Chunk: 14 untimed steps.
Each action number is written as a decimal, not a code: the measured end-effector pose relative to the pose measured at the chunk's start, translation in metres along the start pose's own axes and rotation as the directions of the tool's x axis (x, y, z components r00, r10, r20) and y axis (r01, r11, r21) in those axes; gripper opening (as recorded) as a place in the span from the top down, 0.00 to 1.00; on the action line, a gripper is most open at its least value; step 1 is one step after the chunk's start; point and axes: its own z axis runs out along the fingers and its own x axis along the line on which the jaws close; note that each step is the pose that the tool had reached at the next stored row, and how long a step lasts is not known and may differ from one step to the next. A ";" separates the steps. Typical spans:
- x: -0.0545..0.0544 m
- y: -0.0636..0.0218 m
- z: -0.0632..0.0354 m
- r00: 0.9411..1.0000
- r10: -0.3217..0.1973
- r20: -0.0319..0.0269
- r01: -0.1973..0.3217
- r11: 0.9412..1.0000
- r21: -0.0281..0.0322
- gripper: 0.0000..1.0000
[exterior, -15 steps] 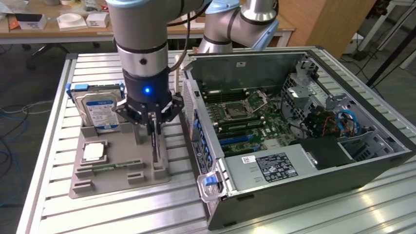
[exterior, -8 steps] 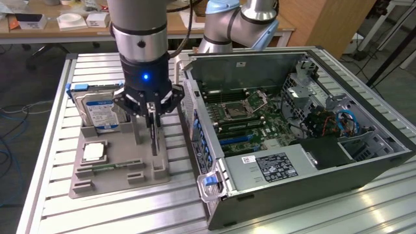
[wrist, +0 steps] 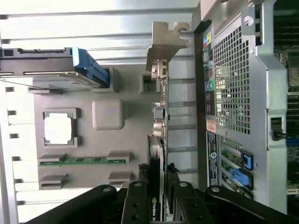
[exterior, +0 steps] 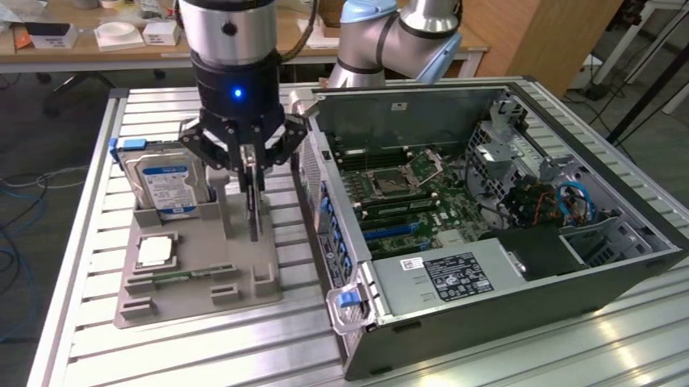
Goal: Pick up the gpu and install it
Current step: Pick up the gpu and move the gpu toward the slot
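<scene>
Gripper (exterior: 251,169) tight on upright gpu (exterior: 255,214) at gray tray (exterior: 253,300), beside computer case (exterior: 538,322).

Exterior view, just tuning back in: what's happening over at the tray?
The arm's gripper is closed on the top edge of the gpu, which stands on edge over the gray parts tray. Whether the card has left its slot is hard to tell. The hard drive and memory stick sit in the tray. The gpu is not yet in the open computer case on the exterior view's right.
</scene>
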 end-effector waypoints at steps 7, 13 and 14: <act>-0.001 0.0006 -0.0318 1.000 0.000 0.000 0.000 1.000 0.000 0.74; -0.001 0.0010 -0.0591 1.000 0.000 0.000 0.000 1.000 0.000 0.74; -0.001 0.0011 -0.0636 1.000 0.000 0.000 0.000 1.000 0.000 0.74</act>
